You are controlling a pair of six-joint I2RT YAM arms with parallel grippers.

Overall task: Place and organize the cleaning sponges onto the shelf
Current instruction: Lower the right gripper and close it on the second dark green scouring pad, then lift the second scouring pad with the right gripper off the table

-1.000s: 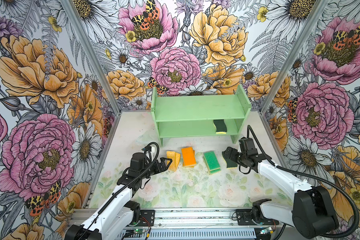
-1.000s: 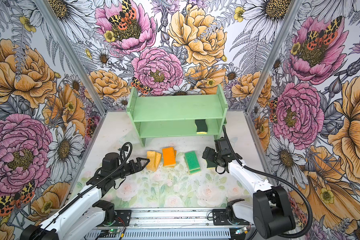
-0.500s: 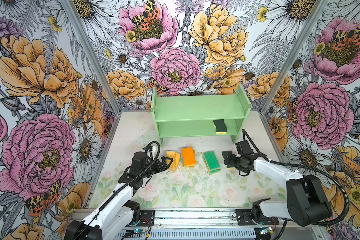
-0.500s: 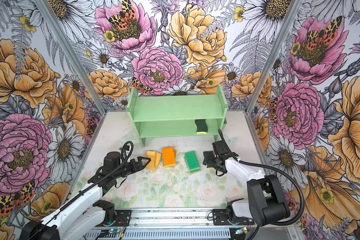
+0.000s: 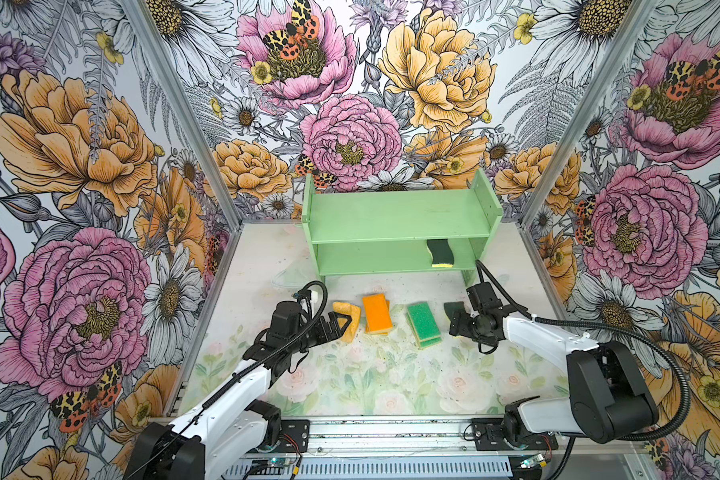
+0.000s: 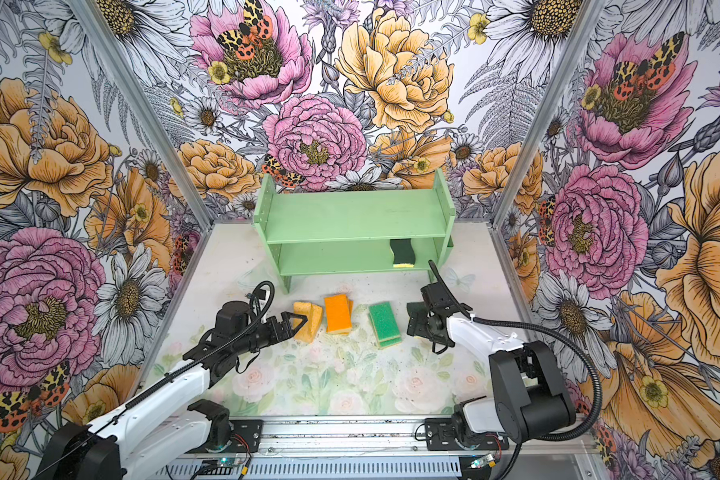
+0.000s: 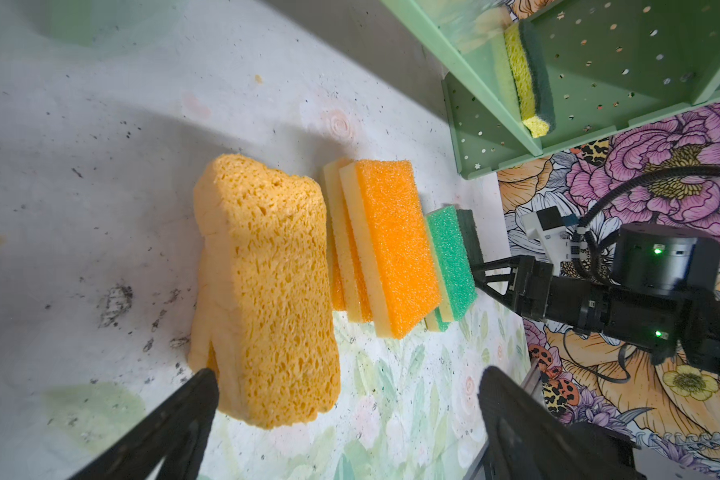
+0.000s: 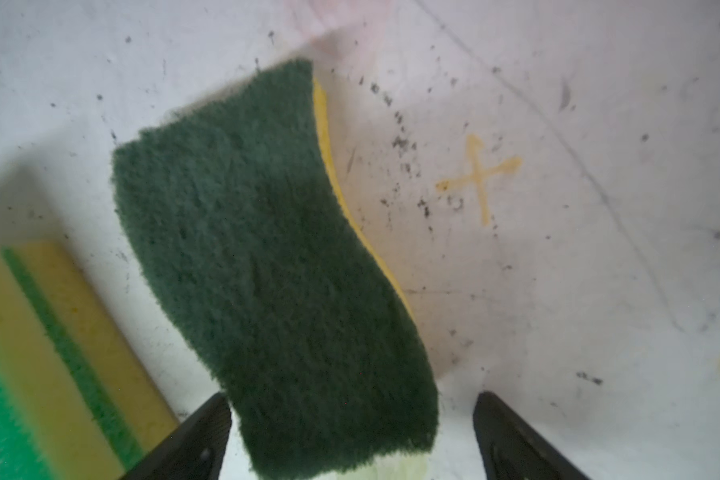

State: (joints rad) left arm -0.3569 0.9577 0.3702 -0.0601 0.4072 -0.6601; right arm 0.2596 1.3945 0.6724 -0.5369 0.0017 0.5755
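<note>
The mint-green shelf [image 5: 400, 216] [image 6: 350, 216] stands at the back; one wavy dark-green-topped sponge [image 5: 440, 252] [image 7: 533, 75] lies at the right end of its lower tier. On the table lie two porous yellow sponges [image 5: 347, 320] [image 7: 267, 291], an orange-topped stack [image 5: 377, 313] [image 7: 395, 249], a green-topped stack [image 5: 422, 324] [image 8: 38, 353] and a second wavy dark-green sponge [image 5: 453, 308] [image 8: 267, 270]. My left gripper [image 5: 336, 326] [image 7: 346, 399] is open at the yellow sponge's near end. My right gripper [image 5: 454, 319] [image 8: 352, 419] is open astride the dark-green sponge's near end.
Flower-patterned walls close in the left, back and right. A metal rail [image 5: 391, 440] with both arm bases runs along the front edge. My right gripper [image 7: 499, 278] sits just past the green stack, seen from the left wrist.
My right arm has dropped lower and flatter, bringing its gripper down around the dark-green sponge, and its jaws have narrowed a little. The left gripper has hardly moved.
</note>
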